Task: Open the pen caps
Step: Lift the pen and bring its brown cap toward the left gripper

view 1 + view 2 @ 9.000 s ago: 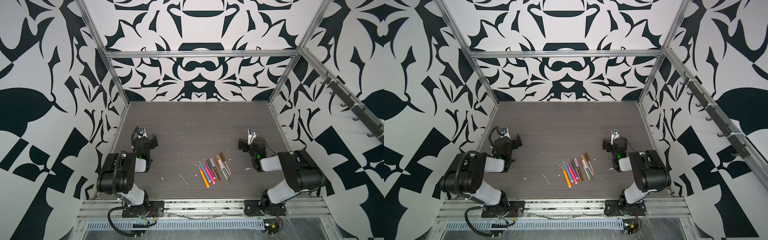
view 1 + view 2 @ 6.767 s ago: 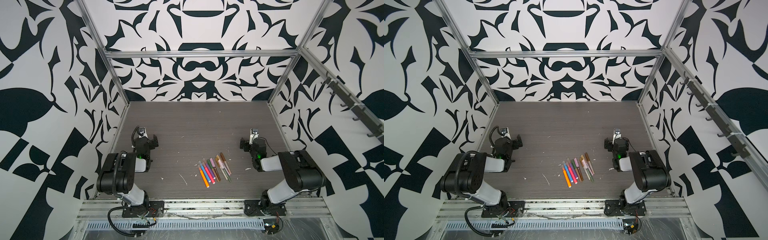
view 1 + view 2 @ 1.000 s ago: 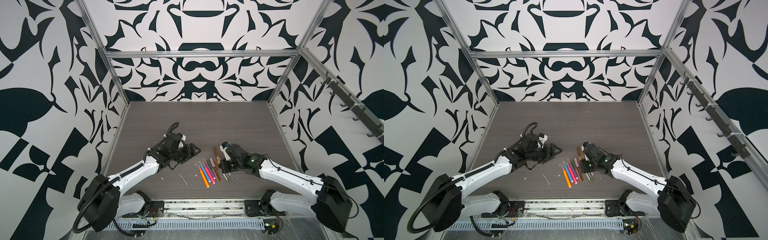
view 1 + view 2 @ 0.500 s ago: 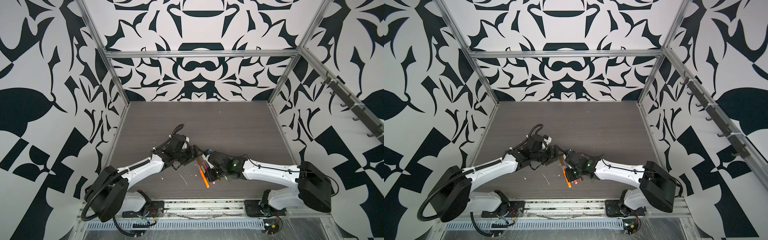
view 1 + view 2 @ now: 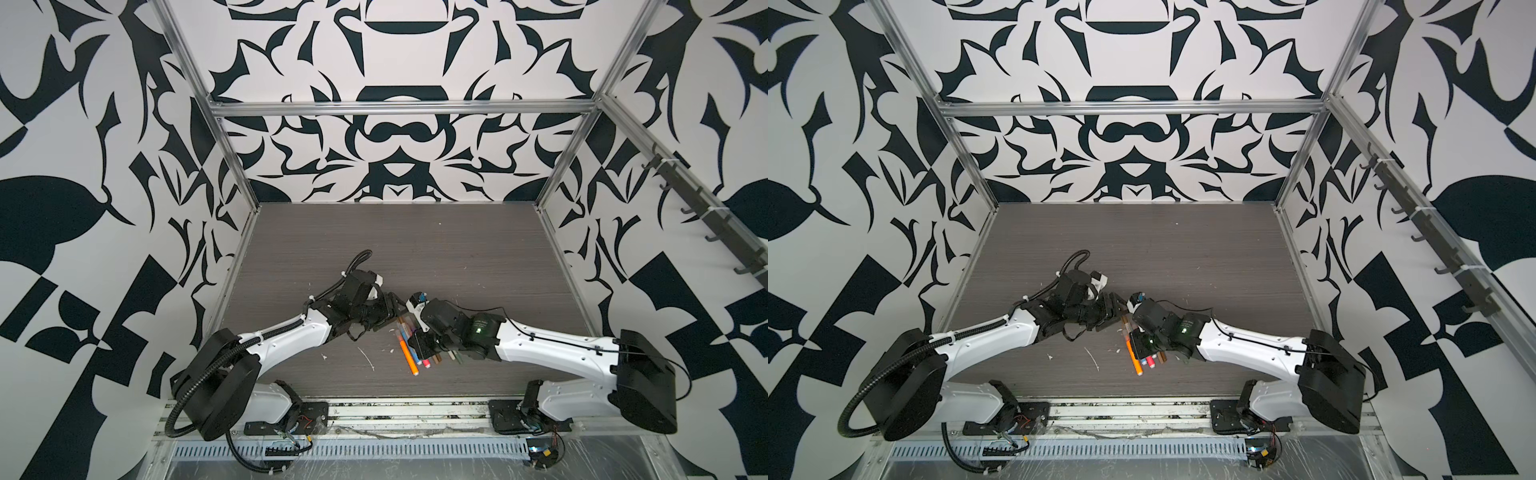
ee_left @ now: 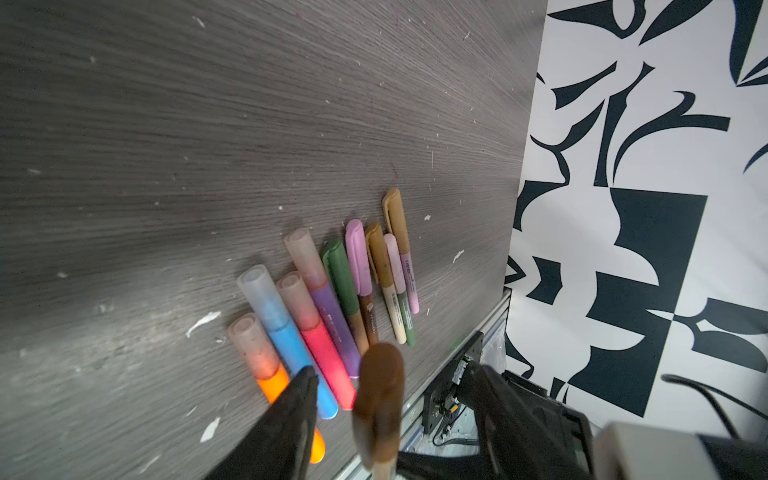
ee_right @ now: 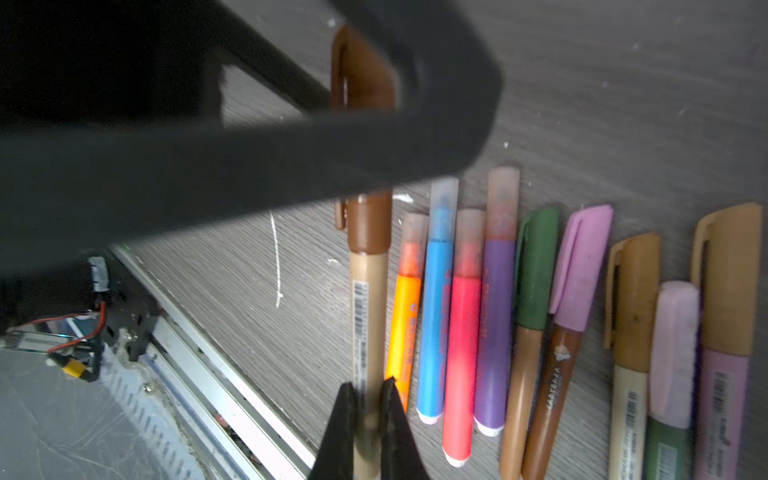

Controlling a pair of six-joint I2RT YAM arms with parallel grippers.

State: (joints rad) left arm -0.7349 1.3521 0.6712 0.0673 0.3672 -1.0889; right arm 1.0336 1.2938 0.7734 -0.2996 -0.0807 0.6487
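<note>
My right gripper [image 7: 368, 399] is shut on the tan body of a pen [image 7: 365, 299] and holds it above the table. That pen's brown cap [image 6: 380, 399] [image 7: 368, 224] sits between the fingers of my left gripper [image 6: 390, 374], which is open with a gap on each side of the cap. One left finger [image 7: 249, 166] crosses the right wrist view. In both top views the left gripper [image 5: 390, 311] [image 5: 1115, 309] and the right gripper [image 5: 411, 345] [image 5: 1133, 338] meet over the row of capped pens [image 6: 332, 299] [image 7: 498, 299] on the table.
The dark wood-grain table [image 5: 457, 249] carries white flecks and a white streak [image 5: 368, 357]. The metal front rail [image 7: 216, 374] runs close to the pens' tail ends. Patterned walls close the cell on three sides.
Over the last second the right gripper carried the brown-capped pen leftward to the left gripper. The left gripper's fingers came around the cap and are narrower now.
</note>
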